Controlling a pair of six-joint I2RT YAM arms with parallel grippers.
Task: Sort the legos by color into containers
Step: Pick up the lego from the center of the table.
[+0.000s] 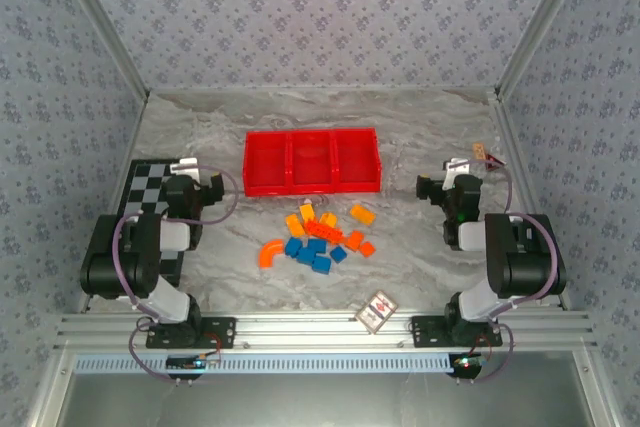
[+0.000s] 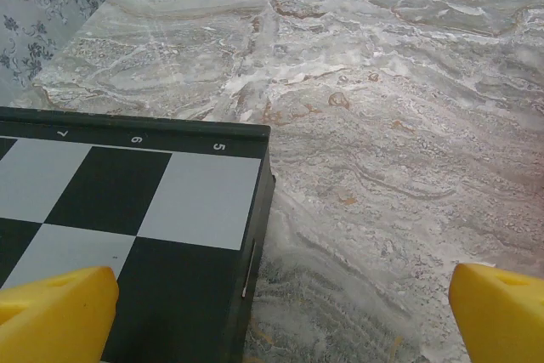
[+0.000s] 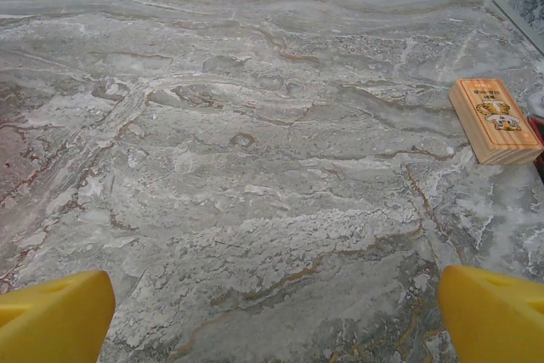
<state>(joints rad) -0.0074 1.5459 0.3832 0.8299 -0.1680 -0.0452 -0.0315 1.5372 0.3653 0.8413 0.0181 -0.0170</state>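
The legos [image 1: 322, 239] lie in a loose heap on the marble table in front of the red tray [image 1: 262, 160]. Among them are blue bricks [image 1: 318, 251], orange-red bricks [image 1: 352, 239], yellow-orange bricks [image 1: 362, 213] and a curved orange arch [image 1: 270, 252] at the heap's left. The tray's three containers hold nothing. My left gripper [image 1: 212, 187] stands open to the left of the heap, over the checkerboard's edge; its yellow fingertips [image 2: 59, 312] are wide apart with nothing between them. My right gripper [image 1: 428, 187] is open to the right of the tray, over bare marble, fingertips [image 3: 497, 312] spread.
A black-and-white checkerboard [image 1: 148, 185] [image 2: 127, 210] lies at the left under the left arm. A small patterned card [image 1: 377, 310] sits near the front edge. A small wooden block [image 1: 480, 154] [image 3: 495, 121] rests at the right, by the wall.
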